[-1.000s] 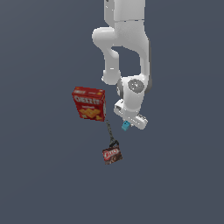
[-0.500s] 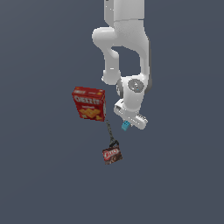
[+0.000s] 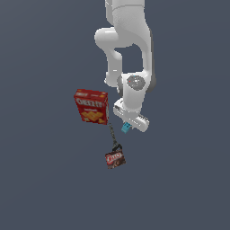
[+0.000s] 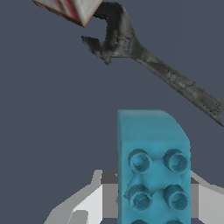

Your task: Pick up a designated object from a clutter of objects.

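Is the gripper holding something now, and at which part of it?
Yes. The cyan brick sits right at the gripper, and the fingers grip it by its two sides.

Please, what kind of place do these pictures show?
Probably a simulated test scene, not a real room: a plain grey floor, a white arm, and loose items, a Cheez-It box and a cyan brick.

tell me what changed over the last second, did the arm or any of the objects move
The arm and the cyan brick moved slightly. The hand sits at the cyan brick as before, and the Cheez-It box, the dark wrench-like piece and the Jell-O box lie where they were.
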Action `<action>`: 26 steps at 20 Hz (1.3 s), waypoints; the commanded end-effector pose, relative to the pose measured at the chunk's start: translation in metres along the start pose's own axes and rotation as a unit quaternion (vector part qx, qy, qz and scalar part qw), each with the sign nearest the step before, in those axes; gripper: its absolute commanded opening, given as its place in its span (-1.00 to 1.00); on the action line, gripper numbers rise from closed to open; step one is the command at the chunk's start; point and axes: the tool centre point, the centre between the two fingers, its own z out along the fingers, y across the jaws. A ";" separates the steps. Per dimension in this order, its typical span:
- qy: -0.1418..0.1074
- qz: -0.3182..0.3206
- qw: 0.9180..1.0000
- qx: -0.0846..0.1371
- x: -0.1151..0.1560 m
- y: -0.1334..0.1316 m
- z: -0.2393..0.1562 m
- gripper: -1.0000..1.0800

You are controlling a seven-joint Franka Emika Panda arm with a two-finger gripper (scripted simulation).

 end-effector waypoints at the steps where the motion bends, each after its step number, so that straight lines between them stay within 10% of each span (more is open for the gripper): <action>1: 0.000 0.000 1.000 0.001 0.011 0.003 -0.016 -1.00; 26: 0.000 0.000 1.000 0.001 0.156 0.039 -0.234 -1.00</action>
